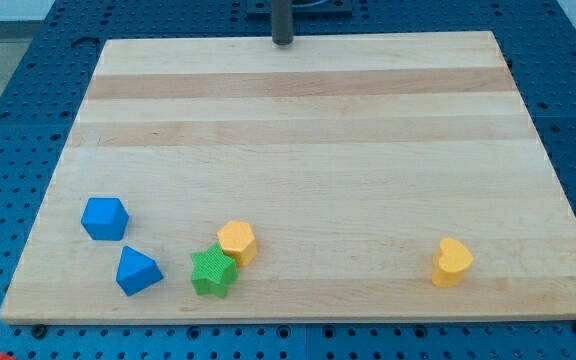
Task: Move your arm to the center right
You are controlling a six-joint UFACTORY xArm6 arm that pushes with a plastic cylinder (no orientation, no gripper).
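Note:
My tip [283, 42] is at the view's top, near the middle of the wooden board's [308, 110] top edge, far from every block. A blue cube-like block [104, 218] sits at the lower left. A blue triangular block [137, 270] lies below and right of it. A green star block [213, 272] touches a yellow hexagonal block [237, 242] just above and to its right. A yellow heart-shaped block [452, 262] stands alone at the lower right.
The board rests on a blue perforated table [28, 90] that shows on all sides. The dark rod rises out of the view's top edge.

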